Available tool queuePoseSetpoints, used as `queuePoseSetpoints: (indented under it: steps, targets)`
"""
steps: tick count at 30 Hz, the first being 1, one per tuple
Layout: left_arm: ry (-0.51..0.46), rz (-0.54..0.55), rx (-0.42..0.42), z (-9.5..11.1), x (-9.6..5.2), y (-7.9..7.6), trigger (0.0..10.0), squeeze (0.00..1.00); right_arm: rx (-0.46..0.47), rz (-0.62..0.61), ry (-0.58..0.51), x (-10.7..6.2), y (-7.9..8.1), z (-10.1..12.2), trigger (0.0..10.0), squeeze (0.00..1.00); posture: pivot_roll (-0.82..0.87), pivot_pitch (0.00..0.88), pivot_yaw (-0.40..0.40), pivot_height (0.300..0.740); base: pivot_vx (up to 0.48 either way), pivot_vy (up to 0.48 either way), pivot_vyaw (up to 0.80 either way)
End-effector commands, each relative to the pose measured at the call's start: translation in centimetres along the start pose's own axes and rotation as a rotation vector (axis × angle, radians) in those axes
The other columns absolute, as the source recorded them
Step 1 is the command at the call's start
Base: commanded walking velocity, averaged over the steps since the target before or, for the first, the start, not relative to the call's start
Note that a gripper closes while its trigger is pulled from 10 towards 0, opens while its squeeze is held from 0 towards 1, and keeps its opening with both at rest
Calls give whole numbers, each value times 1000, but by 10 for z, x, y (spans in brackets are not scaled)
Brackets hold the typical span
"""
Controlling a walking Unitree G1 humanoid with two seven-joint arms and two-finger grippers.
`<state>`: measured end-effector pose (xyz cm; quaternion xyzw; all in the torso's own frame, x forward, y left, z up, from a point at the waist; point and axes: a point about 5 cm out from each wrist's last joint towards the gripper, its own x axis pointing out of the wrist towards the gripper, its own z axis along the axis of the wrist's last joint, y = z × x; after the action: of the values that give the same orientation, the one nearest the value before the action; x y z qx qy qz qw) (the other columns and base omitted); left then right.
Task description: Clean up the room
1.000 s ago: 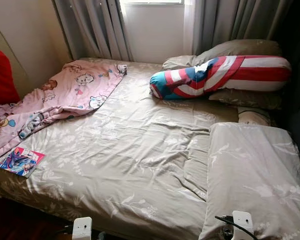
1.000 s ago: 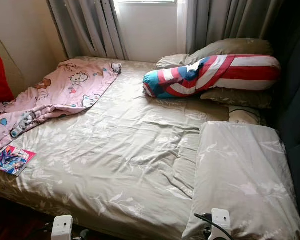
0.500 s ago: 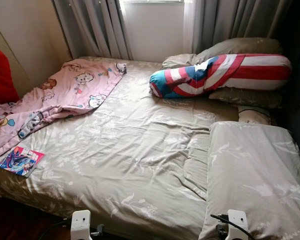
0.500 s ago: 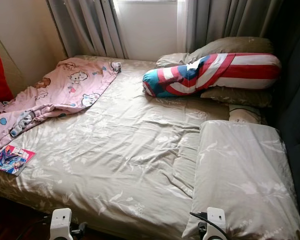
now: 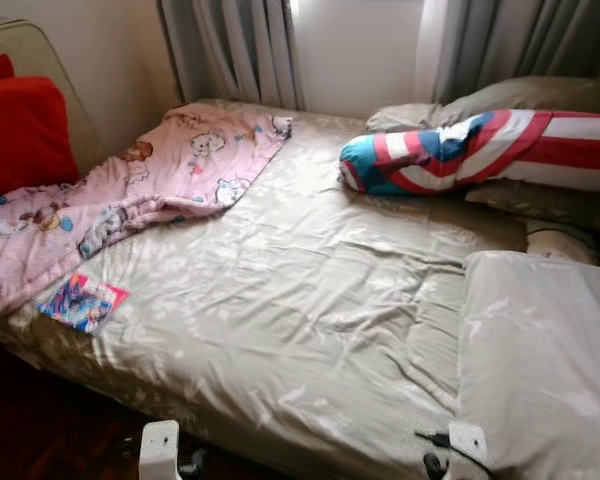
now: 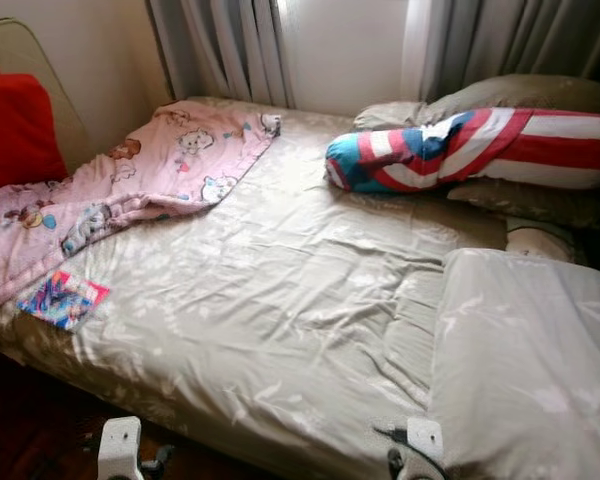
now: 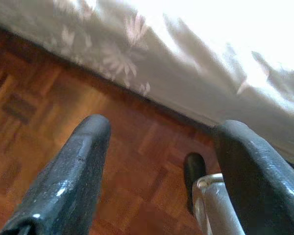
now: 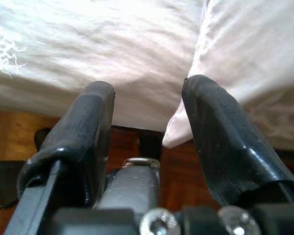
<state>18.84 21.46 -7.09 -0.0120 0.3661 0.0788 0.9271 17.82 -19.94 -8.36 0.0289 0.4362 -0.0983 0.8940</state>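
Compared with one second ago, the head camera has turned toward the robot's left: the red cushion (image 5: 20, 130) and the pink blanket (image 5: 130, 205) now take more of the picture, and the striped bolster (image 5: 480, 150) sits closer to the right edge. Nothing on the bed (image 5: 310, 320) itself seems moved.

I judge the step is approach and search, with no object taken yet. The left gripper (image 7: 157, 166) hangs low over the wooden floor (image 7: 39, 127), just in front of the bed's side, its fingers spread and holding nothing. The right gripper (image 8: 147, 122) is also spread and empty, with the sheet edge and a pillow corner (image 8: 179, 132) directly ahead of it.

A colourful booklet (image 5: 82, 302) lies on the near bed edge, up and further left of the left gripper, well apart. The next move probably calls for stepping left and raising that arm.

The wrist views show the parquet and the sheet hanging down; the head views show the bed top.
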Motion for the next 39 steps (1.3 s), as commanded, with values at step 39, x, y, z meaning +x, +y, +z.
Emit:
queuePoseSetpoints:
  steps: [39]
  targets:
    - [-7, 3, 9, 7, 2, 4, 10000, 0, 57, -16, 3, 1, 1, 2, 10000, 0, -40, 72, 61, 740, 0, 359, -20]
